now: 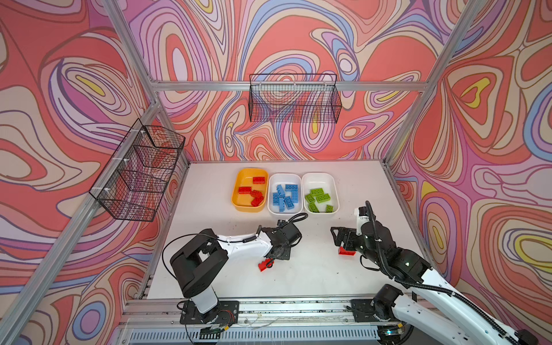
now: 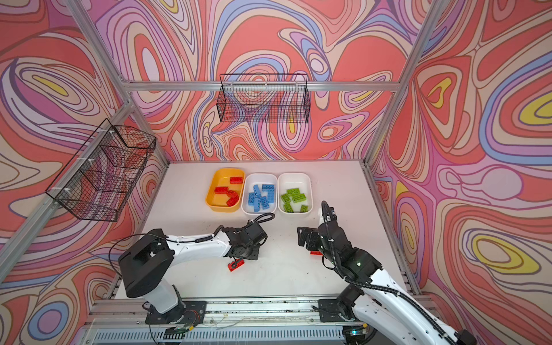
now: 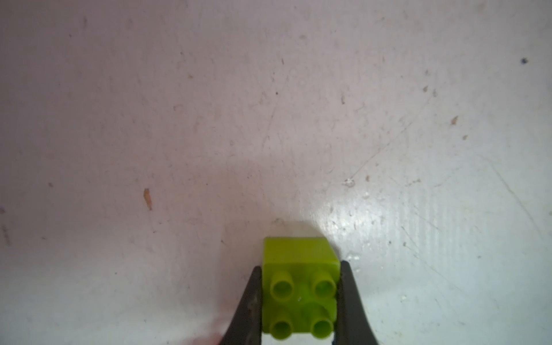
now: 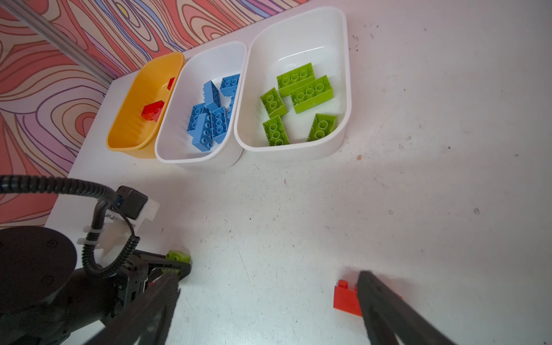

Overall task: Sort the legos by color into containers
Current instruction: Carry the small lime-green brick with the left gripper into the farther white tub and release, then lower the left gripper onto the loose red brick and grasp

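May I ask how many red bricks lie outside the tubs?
2: one red brick by the left arm; second red brick at the right tool. Arms may hide others.

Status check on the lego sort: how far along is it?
Done: red bricks in the yellow tub, blue bricks in the middle white tub, green bricks in the right white tub. In hand: left gripper shut on a small green brick. Left: binning it, plus two loose on the table: one red brick at the open right gripper, another red brick near the left gripper.
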`<state>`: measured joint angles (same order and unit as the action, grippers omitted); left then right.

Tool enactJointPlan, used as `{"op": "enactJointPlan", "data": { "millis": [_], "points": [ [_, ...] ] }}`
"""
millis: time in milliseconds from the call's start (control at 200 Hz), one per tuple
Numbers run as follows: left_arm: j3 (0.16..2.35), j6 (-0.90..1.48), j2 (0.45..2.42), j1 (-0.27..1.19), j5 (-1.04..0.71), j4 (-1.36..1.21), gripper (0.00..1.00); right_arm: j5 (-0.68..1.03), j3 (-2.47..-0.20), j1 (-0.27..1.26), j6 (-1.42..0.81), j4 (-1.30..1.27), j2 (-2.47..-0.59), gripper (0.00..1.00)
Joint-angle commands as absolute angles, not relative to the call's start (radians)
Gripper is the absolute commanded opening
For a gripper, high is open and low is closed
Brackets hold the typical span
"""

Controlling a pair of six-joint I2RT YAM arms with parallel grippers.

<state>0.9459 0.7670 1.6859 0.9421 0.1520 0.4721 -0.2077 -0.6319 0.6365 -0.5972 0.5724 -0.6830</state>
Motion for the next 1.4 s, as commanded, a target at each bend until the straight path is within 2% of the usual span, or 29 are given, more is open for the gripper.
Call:
{"op": "enactJointPlan", "data": {
  "millis": [0,200,366,741,816,891,982,1047,1127,1392],
  "points": [
    [1.018,0.744,1.700,0.945,0.196,0.558,0.13,-0.236,-0.667,0.642,-0.594,0.608,-0.665,0.98],
    [1.242,0.649,1.756,0.945,0.259,0.658,0.12,-0.271,-0.661,0.643,-0.603,0.605,-0.621,0.98],
    [1.602,0.533,1.932,0.931,0.291,0.742,0.13,-0.278,-0.657,0.642,-0.602,0.603,-0.621,0.98],
    [2.236,0.468,2.367,0.799,0.144,0.819,0.14,-0.323,-0.660,0.641,-0.609,0.621,-0.613,0.98],
    [2.325,0.475,2.434,0.776,0.110,0.831,0.18,-0.335,-0.666,0.643,-0.605,0.620,-0.632,0.98],
    [2.376,0.473,2.475,0.762,0.080,0.818,0.29,-0.342,-0.673,0.641,-0.595,0.613,-0.657,0.98],
    [2.378,0.452,2.473,0.759,0.066,0.771,0.60,-0.354,-0.683,0.642,-0.578,0.602,-0.693,0.98],
    [2.344,0.446,2.442,0.760,0.052,0.725,0.69,-0.362,-0.692,0.642,-0.566,0.591,-0.718,0.98],
    [2.251,0.444,2.370,0.761,0.047,0.664,0.73,-0.364,-0.705,0.642,-0.555,0.570,-0.746,0.98],
    [1.708,0.456,1.957,0.760,0.124,0.483,0.73,-0.324,-0.733,0.641,-0.545,0.522,-0.819,0.98]
  ]
}}
